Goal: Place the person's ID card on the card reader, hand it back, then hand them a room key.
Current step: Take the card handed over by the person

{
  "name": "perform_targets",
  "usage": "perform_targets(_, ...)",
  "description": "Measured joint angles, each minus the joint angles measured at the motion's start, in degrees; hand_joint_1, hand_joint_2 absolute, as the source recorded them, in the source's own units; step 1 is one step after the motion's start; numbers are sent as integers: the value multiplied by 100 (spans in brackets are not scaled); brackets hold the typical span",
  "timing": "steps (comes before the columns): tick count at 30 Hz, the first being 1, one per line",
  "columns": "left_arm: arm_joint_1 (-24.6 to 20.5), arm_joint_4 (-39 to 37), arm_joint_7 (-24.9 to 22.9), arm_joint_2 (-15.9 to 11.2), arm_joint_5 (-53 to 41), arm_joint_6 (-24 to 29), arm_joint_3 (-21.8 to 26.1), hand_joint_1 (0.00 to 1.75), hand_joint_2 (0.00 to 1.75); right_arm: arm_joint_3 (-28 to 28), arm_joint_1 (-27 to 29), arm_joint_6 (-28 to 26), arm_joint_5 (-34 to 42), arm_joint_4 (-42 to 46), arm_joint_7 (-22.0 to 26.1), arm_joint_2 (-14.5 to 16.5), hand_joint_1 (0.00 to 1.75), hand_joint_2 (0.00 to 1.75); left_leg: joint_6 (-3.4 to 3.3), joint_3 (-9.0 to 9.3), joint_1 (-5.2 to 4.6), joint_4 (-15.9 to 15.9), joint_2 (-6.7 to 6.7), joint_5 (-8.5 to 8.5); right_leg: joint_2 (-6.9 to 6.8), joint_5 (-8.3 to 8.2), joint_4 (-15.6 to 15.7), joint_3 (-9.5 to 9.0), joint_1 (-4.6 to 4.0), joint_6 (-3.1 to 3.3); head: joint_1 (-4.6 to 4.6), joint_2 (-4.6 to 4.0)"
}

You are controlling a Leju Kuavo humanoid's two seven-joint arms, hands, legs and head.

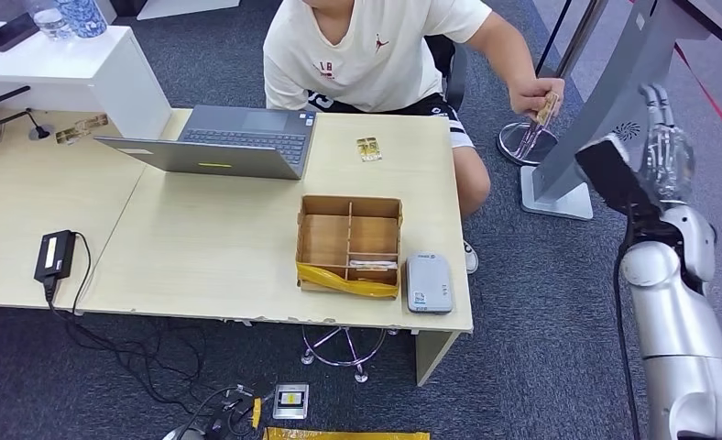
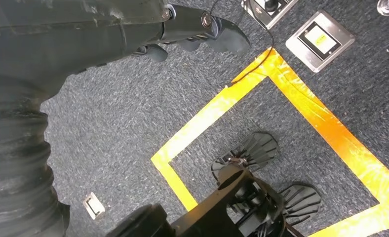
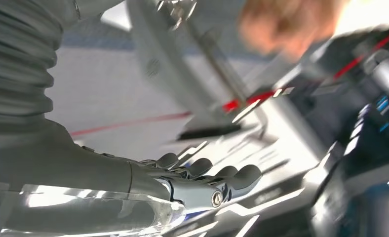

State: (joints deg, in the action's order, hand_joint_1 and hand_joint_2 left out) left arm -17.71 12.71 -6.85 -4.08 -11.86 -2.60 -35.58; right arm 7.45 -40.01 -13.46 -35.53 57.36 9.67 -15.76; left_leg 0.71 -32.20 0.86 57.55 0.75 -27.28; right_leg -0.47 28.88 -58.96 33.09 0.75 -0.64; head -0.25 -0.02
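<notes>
I see a light wooden desk [image 1: 202, 247] carrying an open grey laptop [image 1: 224, 142] near its far edge. A gold card [image 1: 368, 148] lies just right of the laptop. Toward the near right corner sits a divided cardboard box [image 1: 349, 243], with a grey card reader [image 1: 429, 283] just beside it. A black power adapter [image 1: 54, 254] rests at the near left, its cable trailing over the edge.

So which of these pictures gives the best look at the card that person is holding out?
The head view. There the card sits in the person's hand, raised off to the side of the desk. The right wrist view gives a blurred hand, with no card discernible. The left wrist view looks down at the floor.
</notes>
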Motion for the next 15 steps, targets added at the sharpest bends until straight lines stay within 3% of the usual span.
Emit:
perform_targets(5,-41,1,-35,44,-15,85,1,0,175,600,-132,1051,-292,216,-170,590,0,175,5,3,1,0,-11,1,14,1,-6,7,-1,3,-1,-1)
perform_targets(15,-55,1,-117,75,-20,107,80,0,175,1305,-347,1206,-426,41,-293,1261,0,175,8,-2,0,1,-3,1,12,3,-5,14,0,6,2,1)
